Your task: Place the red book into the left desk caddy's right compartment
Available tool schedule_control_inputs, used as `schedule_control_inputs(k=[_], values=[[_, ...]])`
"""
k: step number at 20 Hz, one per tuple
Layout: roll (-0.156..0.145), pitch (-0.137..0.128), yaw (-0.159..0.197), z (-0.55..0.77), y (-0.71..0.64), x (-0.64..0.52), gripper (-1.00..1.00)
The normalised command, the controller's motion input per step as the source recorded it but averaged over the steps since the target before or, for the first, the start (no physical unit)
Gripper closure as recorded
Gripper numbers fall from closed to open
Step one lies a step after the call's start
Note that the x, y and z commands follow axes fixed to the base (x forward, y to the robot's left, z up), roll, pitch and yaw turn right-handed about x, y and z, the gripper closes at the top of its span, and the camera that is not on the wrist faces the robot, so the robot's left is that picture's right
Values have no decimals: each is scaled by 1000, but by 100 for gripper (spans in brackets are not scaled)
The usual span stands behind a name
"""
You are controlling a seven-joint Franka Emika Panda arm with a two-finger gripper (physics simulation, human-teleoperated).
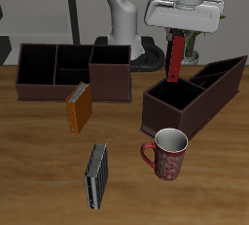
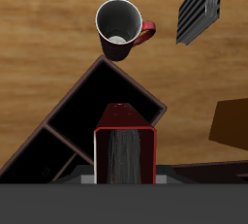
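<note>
Wooden tabletop [image 1: 39, 161] fills my screen, where farthest from me a grey-black book [image 1: 96, 175] and red mug [image 1: 168, 153] sit, nearer than them the left desk caddy [image 1: 195, 97], above whose right compartment [image 1: 171, 97] my gripper [image 1: 175, 36] hangs clamping the upright red book [image 1: 174, 58].

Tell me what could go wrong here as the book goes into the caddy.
1. The red book hangs upright in the gripper, above the left desk caddy. In the wrist view it seems to sit over the right compartment near a wall, so it may catch the rim on the way down.
2. The mug stands close beside that compartment; a sideways correction could bump it.
</note>
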Motion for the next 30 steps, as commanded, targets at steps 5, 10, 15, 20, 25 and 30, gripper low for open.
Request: schedule_control_inputs(k=[5, 10, 15, 20, 25, 30], values=[[-5, -9, -13, 109, 105, 191, 100], [3, 12, -31, -29, 177, 98, 100], [44, 24, 10, -108, 215, 106, 100], [13, 9, 13, -143, 146, 46, 100], [-20, -1, 7, -46, -80, 92, 100], [-33, 2, -12, -27, -180, 97, 100]])
